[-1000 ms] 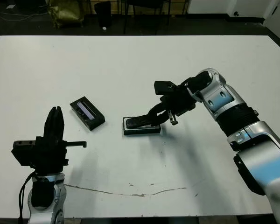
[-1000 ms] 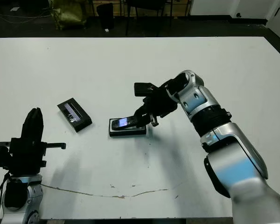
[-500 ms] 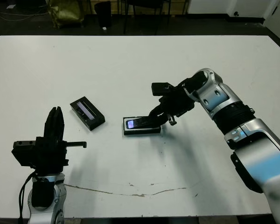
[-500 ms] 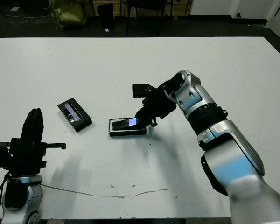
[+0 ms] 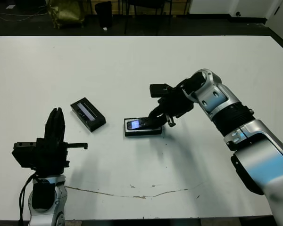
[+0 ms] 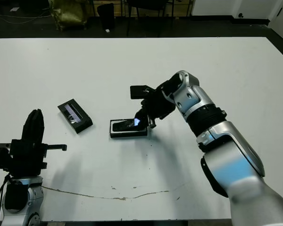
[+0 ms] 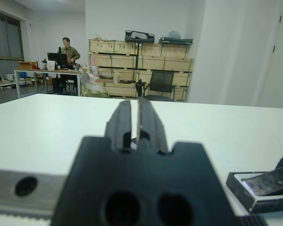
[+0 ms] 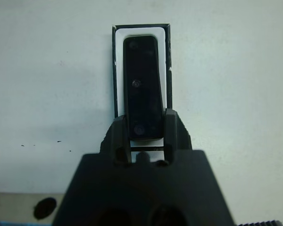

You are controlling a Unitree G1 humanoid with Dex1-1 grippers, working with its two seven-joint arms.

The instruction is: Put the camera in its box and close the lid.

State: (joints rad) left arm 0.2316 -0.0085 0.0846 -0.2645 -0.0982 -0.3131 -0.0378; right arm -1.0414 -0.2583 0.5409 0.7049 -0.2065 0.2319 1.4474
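A white table (image 5: 132,61) is seen from above, with a robot arm reaching in from each side. Near the middle of the table lies the box (image 5: 143,131), a small black tray with a white lining. The camera (image 5: 140,124), a slim black bar with a small bluish-white patch near its far end, is held over the box, lined up along its length. Its patch end is down at the box, while the gripped end is raised a little. In the right wrist view the camera (image 8: 142,84) is seen to cover most of the white lining, whose edges show around it.

The right gripper (image 5: 156,118) is closed on the near end of the camera, one black finger (image 8: 171,126) pressed against each long side.

The lid (image 5: 88,114), a flat black cover with a pale strip along its top, lies by itself on the table to the left of the box, well apart from it and set at an angle.

The left gripper (image 5: 55,117) is held nearly level above the table's near left part, away from the lid and the box. Its two fingers (image 7: 150,126) are brought together with only a thin slit between them, and nothing is held.
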